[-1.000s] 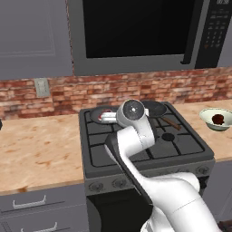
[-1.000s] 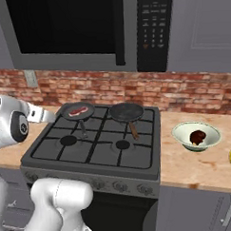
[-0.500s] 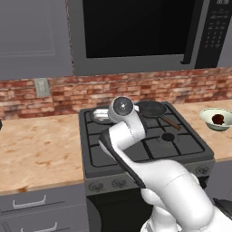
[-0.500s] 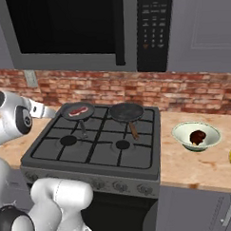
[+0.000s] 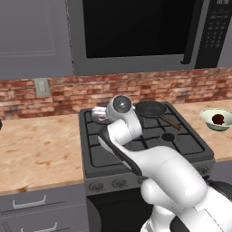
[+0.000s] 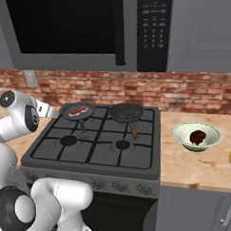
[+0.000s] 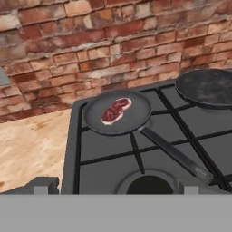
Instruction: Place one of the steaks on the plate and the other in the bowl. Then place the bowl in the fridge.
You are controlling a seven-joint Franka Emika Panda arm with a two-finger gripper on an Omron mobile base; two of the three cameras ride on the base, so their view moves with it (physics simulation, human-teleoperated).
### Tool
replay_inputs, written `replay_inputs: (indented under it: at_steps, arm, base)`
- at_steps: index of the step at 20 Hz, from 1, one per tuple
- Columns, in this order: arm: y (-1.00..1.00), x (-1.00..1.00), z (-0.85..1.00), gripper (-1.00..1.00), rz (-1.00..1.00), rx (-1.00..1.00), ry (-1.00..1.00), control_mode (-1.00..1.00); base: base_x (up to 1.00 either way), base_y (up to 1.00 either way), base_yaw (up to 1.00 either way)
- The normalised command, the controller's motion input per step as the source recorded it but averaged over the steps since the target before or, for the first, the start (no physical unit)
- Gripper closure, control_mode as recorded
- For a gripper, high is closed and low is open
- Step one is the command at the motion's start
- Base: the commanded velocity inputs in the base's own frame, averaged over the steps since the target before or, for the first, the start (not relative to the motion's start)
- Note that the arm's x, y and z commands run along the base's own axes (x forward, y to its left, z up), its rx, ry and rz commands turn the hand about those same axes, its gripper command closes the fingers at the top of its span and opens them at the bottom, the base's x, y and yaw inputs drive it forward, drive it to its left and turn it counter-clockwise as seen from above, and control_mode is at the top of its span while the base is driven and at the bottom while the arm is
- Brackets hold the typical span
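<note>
My fingertips [image 7: 45, 185] stand wide apart, holding nothing, aimed over the stove [image 7: 149, 149] at the red steak [image 7: 116, 110] in the left pan [image 7: 118, 113]. Farther right, the dark steak [image 6: 198, 136] already sits in the bowl [image 6: 196, 136].

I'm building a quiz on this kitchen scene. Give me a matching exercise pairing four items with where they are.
Things:
1. red marbled steak
2. dark brown-red steak
3. pale cream bowl
4. empty dark frying pan

Places:
A. inside the bowl
B. on the stove's back right burner
C. in the back left pan
D. on the counter right of the stove

Pairs: 1-C, 2-A, 3-D, 4-B
</note>
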Motion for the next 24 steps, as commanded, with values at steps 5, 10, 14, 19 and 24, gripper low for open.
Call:
replay_inputs:
  at_steps: [5,10,14,19,24]
  arm:
    - [0.00,0.36,-0.06,-1.00,0.00,0.01,0.00,-1.00]
    - [0.00,0.28,0.00,-1.00,0.00,0.00,0.02,-1.00]
    - [0.00,0.21,-0.01,-1.00,0.00,0.04,0.07,-1.00]
    - [0.00,0.29,-0.13,-1.00,0.00,0.00,0.00,-1.00]
    - [0.00,0.31,-0.11,-1.00,0.00,0.00,0.00,-1.00]
  base:
    - [0.00,0.00,0.00]
    - [0.00,0.00,0.00]
    - [0.00,0.00,0.00]
    - [0.00,0.00,0.00]
    - [0.00,0.00,0.00]
